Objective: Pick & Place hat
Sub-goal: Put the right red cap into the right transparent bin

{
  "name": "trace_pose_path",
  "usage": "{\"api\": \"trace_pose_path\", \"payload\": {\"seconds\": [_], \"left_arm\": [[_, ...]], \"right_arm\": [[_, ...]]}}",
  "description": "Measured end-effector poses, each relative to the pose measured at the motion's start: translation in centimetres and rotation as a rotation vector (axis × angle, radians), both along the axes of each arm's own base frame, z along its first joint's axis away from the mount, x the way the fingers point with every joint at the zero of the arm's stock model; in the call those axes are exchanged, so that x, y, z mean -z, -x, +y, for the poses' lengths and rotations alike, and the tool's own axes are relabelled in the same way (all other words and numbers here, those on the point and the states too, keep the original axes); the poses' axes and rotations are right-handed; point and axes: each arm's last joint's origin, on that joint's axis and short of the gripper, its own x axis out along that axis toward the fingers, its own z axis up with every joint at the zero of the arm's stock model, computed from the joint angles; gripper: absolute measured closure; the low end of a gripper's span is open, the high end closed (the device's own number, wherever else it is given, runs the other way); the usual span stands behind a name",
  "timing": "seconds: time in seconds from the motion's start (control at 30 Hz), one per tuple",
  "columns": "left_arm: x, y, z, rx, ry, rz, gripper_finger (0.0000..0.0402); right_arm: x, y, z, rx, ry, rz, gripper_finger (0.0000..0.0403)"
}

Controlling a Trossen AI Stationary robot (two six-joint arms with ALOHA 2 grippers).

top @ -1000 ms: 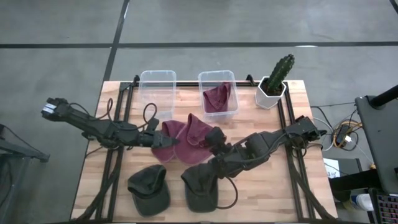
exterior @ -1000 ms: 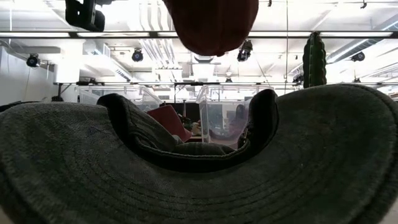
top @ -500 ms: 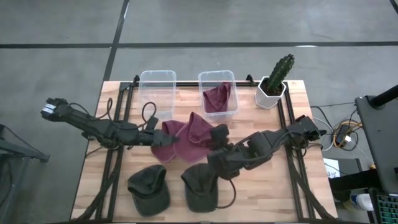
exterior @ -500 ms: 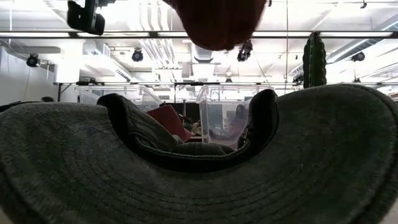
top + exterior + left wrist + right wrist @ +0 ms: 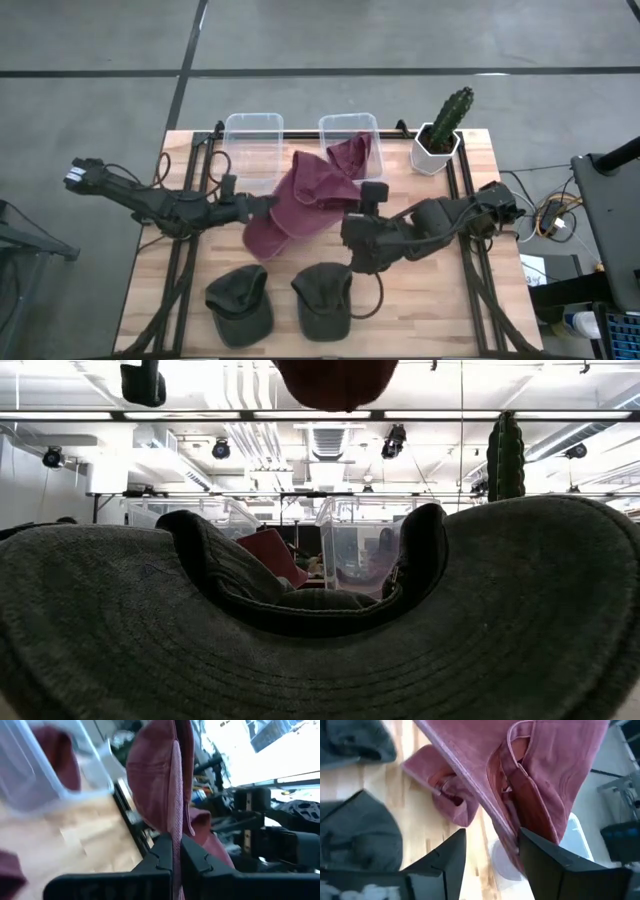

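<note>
A maroon hat hangs above the table's middle, pinched shut in the left gripper, its long axis slanting toward the far edge. The right gripper stands open just beside it. The empty bin lies nearer the left arm; another bin holds a maroon hat. Two grey hats rest at the near edge.

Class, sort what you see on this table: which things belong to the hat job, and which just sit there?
In the job:
maroon hat, held up
left gripper, pinching it
right gripper, open beside it
clear bins
two dark green hats

Just there:
potted cactus
</note>
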Motion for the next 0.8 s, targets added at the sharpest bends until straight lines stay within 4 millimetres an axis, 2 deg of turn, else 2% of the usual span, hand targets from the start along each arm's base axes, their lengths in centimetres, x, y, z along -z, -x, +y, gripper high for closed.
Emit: {"api": "trace_pose_path", "payload": {"seconds": [0.2,0.37,0.53,0.8], "left_arm": [[-1.3,1.0,0.8,-0.185,-0.119,-0.024,0.0395],[-2.7,1.7,1.2,-0.288,-0.253,-0.054,0.0395],[-4.0,2.1,1.4,-0.369,-0.378,-0.077,0.0395],[-5.1,2.2,1.7,-0.456,-0.583,0.055,0.0395]], "right_arm": [[-1.1,0.1,-0.6,0.138,-0.097,-0.125,0.0223],[-2.1,-0.4,-1.1,0.354,-0.243,-0.352,0.0229],[-3.0,-1.8,-2.0,0.473,-0.397,-0.567,0.0238],[-4.5,-4.3,-3.7,0.533,-0.512,-0.853,0.0246]]}}
